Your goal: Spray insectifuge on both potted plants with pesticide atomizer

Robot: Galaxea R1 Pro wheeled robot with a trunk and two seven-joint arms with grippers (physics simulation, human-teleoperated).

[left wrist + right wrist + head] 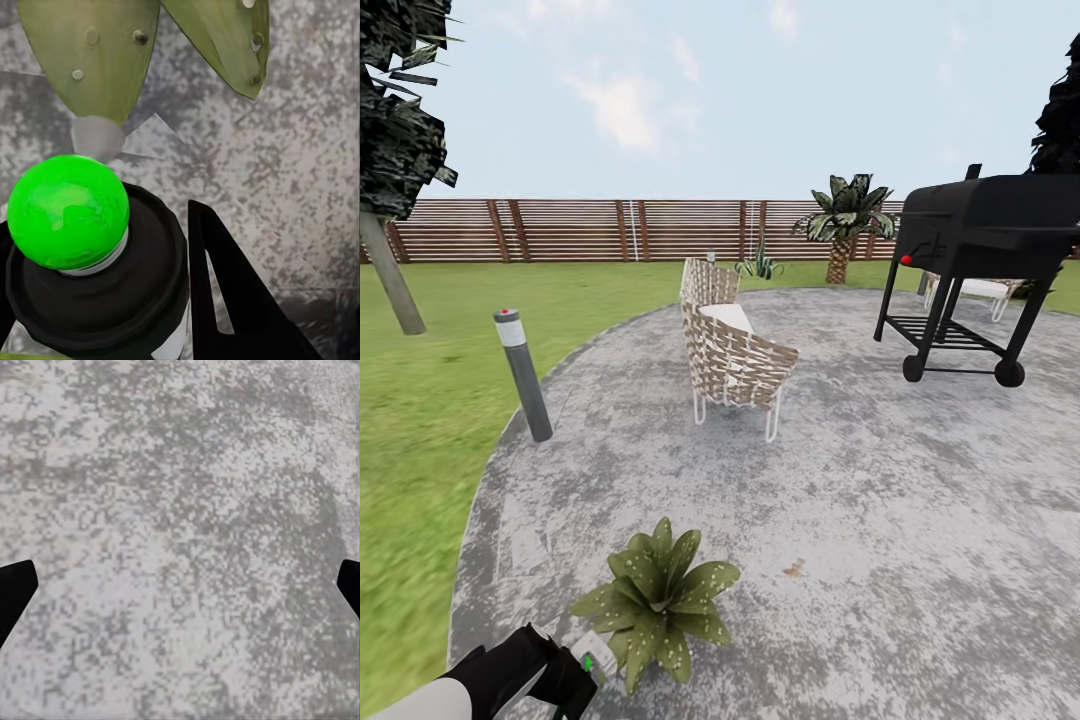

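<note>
- My left gripper pinches the pesticide atomizer, green dot lit, beside the potted plant.
- My right gripper is spread over the patio.

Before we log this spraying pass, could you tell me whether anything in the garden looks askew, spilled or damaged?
Nothing stands out. The woven wicker chair, black wheeled barbecue grill and grey red-topped bollard lamp all stand upright on or beside the mottled grey patio. The speckled green potted plant looks intact.
</note>
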